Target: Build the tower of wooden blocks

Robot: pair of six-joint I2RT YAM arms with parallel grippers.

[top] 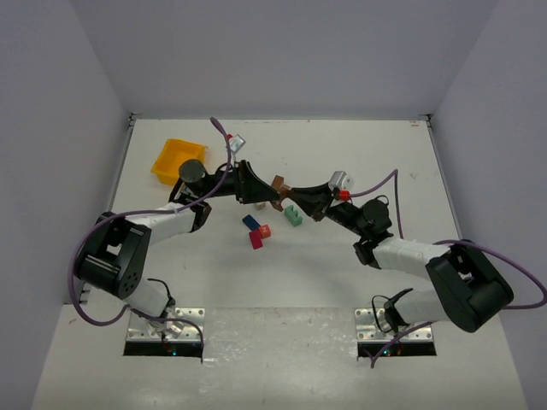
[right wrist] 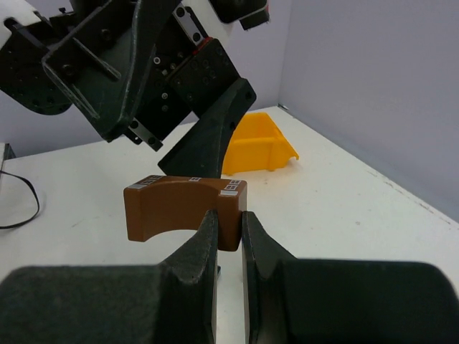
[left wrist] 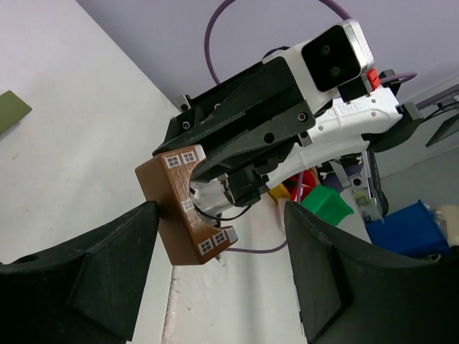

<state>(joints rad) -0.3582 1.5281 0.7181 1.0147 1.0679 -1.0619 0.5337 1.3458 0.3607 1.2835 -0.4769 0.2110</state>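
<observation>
Right jaws pinch brown block (right wrist: 168, 208) — plain from both wrists.

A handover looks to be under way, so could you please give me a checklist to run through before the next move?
1. Right fingers clamp the brown block: ok.
2. Brown block sits between the left fingers: ok.
3. Left fingers shut on it: not ok, a gap shows on one side.
4. Brown block held off the table: ok.
5. Blue block, red block and green block stacked: not ok, lying loose.
</observation>
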